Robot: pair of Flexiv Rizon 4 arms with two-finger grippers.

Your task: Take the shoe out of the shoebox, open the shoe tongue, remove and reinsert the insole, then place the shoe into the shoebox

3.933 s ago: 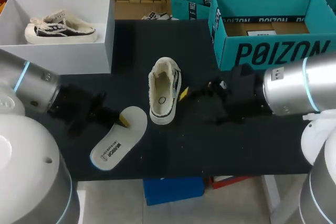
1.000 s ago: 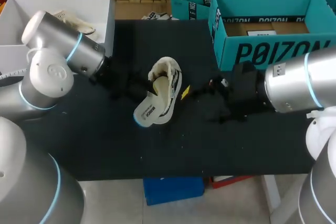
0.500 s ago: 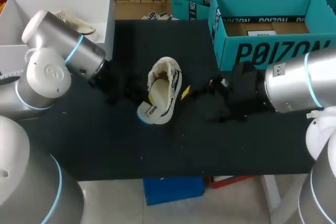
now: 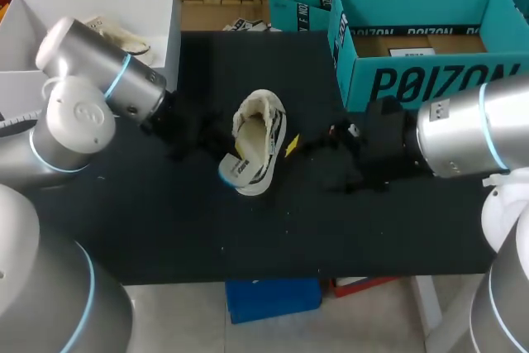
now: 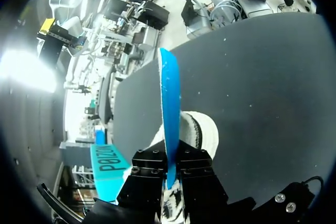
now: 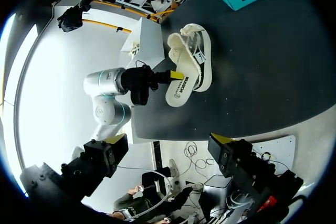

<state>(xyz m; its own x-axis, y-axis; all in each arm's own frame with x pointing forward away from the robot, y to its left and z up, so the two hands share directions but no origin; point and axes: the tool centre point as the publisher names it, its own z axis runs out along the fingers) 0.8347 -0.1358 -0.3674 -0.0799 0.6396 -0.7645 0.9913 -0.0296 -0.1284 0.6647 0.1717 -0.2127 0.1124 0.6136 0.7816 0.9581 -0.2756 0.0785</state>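
A cream shoe with dark side stripes (image 4: 263, 134) lies mid-table, its opening facing up. A white insole with a blue underside (image 4: 235, 168) slants into the shoe, its heel end sticking out over the near end. My left gripper (image 4: 221, 151) is shut on that insole. In the left wrist view the insole (image 5: 169, 103) stands edge-on between the black fingers (image 5: 152, 174), with the shoe (image 5: 202, 129) just beyond. My right gripper (image 4: 299, 145) is open beside the shoe's right flank. In the right wrist view, the shoe (image 6: 198, 56) and insole (image 6: 182, 92) lie well ahead of its spread fingers.
A white shoebox (image 4: 165, 64) stands at the back left with a second shoe (image 4: 116, 37) in it, just behind my left arm. A teal open box (image 4: 430, 80) stands at the back right. Bare black table runs in front of the shoe to the near edge.
The left gripper closed on the insole. The insole has slid further into the shoe, so less of its heel end sticks out. The right arm has stayed put.
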